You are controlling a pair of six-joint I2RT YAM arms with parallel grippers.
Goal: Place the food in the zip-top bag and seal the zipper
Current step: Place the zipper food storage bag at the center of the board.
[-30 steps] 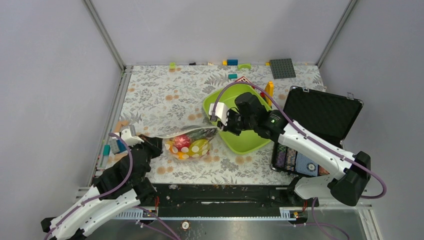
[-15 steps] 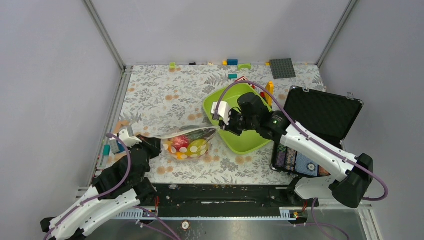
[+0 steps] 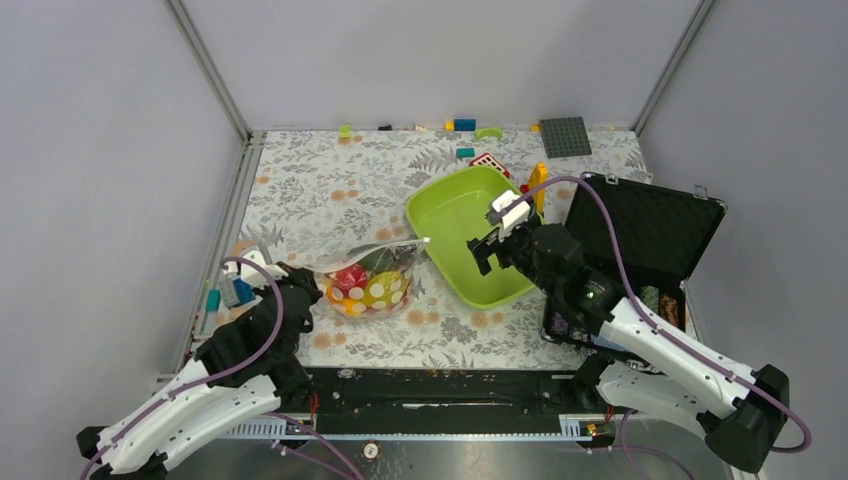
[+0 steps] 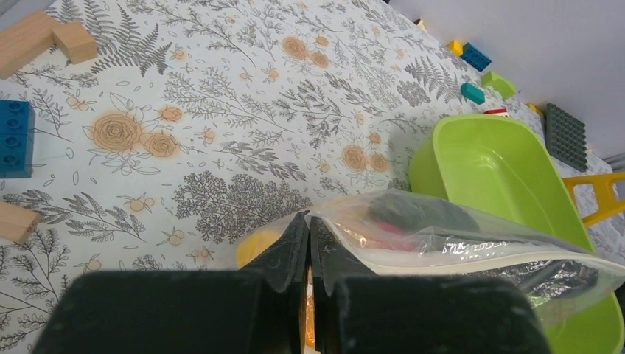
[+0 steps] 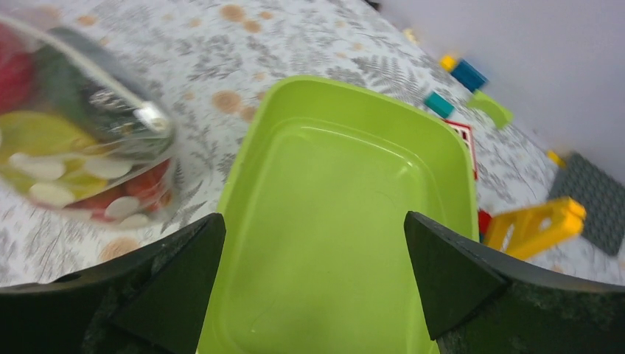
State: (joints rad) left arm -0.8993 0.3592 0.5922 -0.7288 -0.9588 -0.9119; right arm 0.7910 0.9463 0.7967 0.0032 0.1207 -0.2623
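The zip-top bag [image 3: 368, 280] lies on the flowered cloth left of the tray, with the food [image 3: 366, 284] inside it: red, yellow-green and dark pieces show through the dotted plastic. My left gripper [image 3: 306, 291] is shut on the bag's left corner; in the left wrist view its tips [image 4: 308, 218] pinch the plastic where the zipper [image 4: 472, 259] begins. The zipper's whitish end [image 5: 152, 115] points toward the tray. Over the lime-green tray [image 3: 455, 215] my right gripper [image 3: 488, 250] stands open and holds nothing, apart from the bag [image 5: 66, 147].
An open black case [image 3: 640, 225] stands at the right. A yellow piece [image 3: 540, 180], a grey baseplate [image 3: 565, 135] and small blocks lie along the back edge. Wooden blocks [image 4: 44, 37] and a blue block [image 4: 15, 136] sit at the left.
My right gripper opened, let go of the bag's right end and drew back to the right over the tray. The bag settled slightly left. The left gripper kept its grip.
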